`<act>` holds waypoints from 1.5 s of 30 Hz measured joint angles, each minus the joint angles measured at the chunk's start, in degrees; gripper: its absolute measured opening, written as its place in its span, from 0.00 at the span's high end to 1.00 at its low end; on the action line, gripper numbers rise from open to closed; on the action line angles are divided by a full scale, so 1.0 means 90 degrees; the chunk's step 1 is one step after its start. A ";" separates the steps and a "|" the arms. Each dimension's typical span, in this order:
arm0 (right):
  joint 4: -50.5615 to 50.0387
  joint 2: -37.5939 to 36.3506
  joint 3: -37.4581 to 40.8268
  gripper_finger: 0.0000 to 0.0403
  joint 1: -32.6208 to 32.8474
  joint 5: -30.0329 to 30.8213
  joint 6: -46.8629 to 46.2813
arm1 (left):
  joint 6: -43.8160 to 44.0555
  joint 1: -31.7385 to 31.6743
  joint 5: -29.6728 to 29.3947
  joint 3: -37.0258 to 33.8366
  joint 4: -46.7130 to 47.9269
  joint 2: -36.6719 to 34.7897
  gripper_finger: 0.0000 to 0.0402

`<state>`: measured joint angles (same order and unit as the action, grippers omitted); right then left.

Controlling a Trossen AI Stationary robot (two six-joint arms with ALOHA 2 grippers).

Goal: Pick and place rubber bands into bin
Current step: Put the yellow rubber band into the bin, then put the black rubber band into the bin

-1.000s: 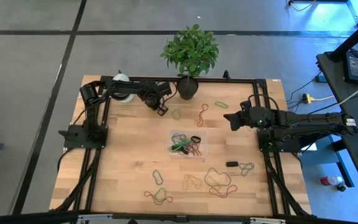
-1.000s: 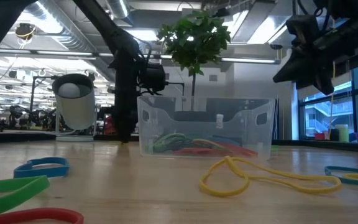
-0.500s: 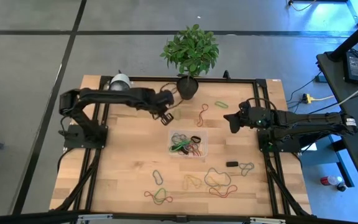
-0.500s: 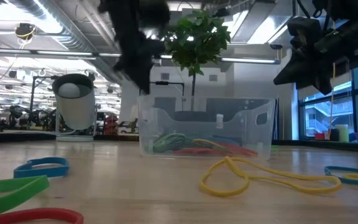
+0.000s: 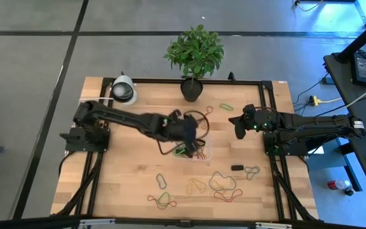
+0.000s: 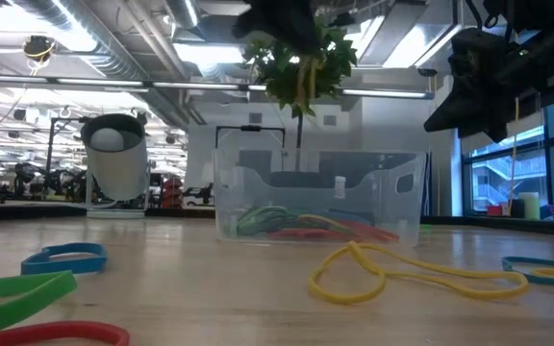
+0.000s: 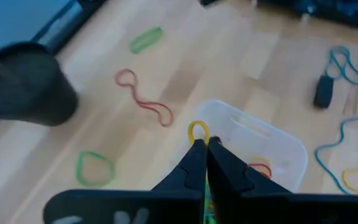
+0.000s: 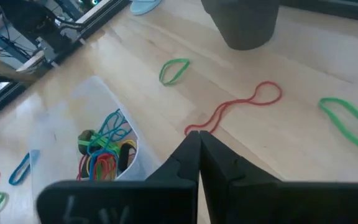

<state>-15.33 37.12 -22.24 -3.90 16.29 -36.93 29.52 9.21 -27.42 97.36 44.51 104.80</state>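
Hovering over the bin (image 5: 194, 147), the left gripper (image 7: 203, 144) pinches a small yellow band (image 7: 197, 130) between closed fingertips, held clear above the tray's near wall. Judgement: the release goes best centred over the tray and kept low, since a light floppy loop can cling to a pad or bounce off the rim (thin clear plastic, nearly invisible). Inside lies a tangle of rubber bands (image 8: 104, 154): red, green, blue, black. Others lie loose on the pale wood table (image 5: 126, 172). The right gripper (image 8: 199, 139) waits clenched and empty, well apart beside a red band (image 8: 238, 106).
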 joint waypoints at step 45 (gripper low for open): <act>-0.0784 -0.0058 -0.0210 0.99 0.0287 -0.0374 -0.0029 | 0.0949 -0.0100 0.0974 -0.0041 0.2322 0.0246 0.78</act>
<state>-22.39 36.60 -24.13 -1.32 12.93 -37.19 38.05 8.31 -18.66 96.99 65.41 107.01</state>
